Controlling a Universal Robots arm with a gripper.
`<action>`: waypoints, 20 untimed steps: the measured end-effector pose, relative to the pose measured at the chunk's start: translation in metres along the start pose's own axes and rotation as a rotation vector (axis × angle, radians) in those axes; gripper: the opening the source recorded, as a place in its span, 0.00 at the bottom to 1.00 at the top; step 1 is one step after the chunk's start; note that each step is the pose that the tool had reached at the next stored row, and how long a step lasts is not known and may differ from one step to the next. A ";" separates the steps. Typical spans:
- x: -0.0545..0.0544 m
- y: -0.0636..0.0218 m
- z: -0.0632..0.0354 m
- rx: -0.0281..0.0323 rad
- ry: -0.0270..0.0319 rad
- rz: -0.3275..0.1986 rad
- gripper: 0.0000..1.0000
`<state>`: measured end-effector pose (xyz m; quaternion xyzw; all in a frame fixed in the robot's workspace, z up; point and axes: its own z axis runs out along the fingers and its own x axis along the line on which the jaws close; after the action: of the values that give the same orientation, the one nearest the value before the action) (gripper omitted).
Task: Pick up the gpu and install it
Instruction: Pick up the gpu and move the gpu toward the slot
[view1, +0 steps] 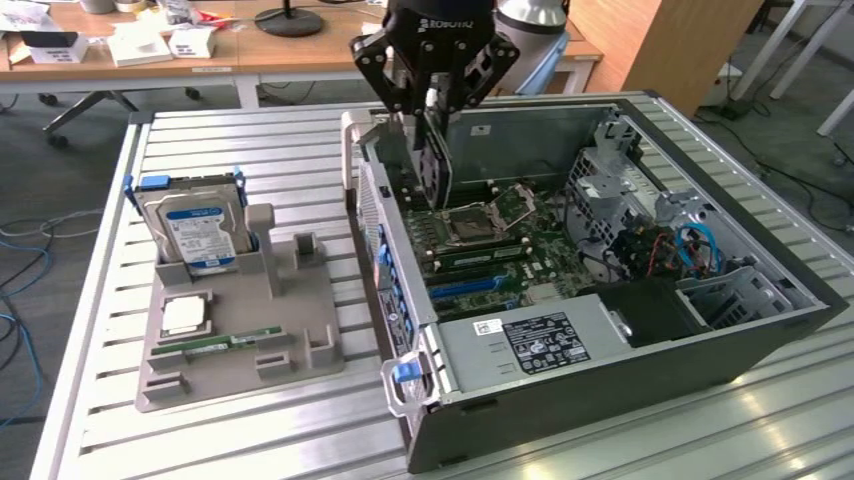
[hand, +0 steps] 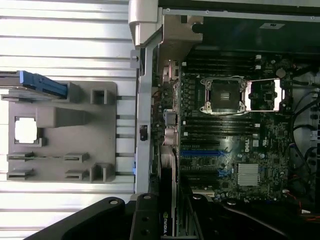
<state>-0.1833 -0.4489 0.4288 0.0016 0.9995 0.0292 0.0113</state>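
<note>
At twelve o'clock in the exterior view, above the one open computer case, the jaws are closed partway on the one gpu, pinching its upper edge from both sides (the black fingers straddle it). The card hangs upright, on edge, directly beneath the jaws. Its lower end sits down between the case's walls, over the motherboard; whether it touches a slot I cannot tell. The wrist view shows the gpu edge-on, with an NVIDIA label, just beside the case's rear wall. At nine o'clock of the case, on the slatted metal surface, sits one grey holder, well apart from the jaws. It carries one hard drive standing at its eleven o'clock, one processor chip and one slim memory stick.
</note>
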 end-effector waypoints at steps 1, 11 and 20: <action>-0.003 0.0000 0.0001 0.0000 0.0000 0.000 0.26; -0.039 0.0001 0.0009 0.0000 0.0000 0.000 0.26; -0.070 0.0002 0.0015 0.0001 0.0001 0.000 0.26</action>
<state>-0.1135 -0.4489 0.4288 0.0016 0.9995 0.0292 0.0113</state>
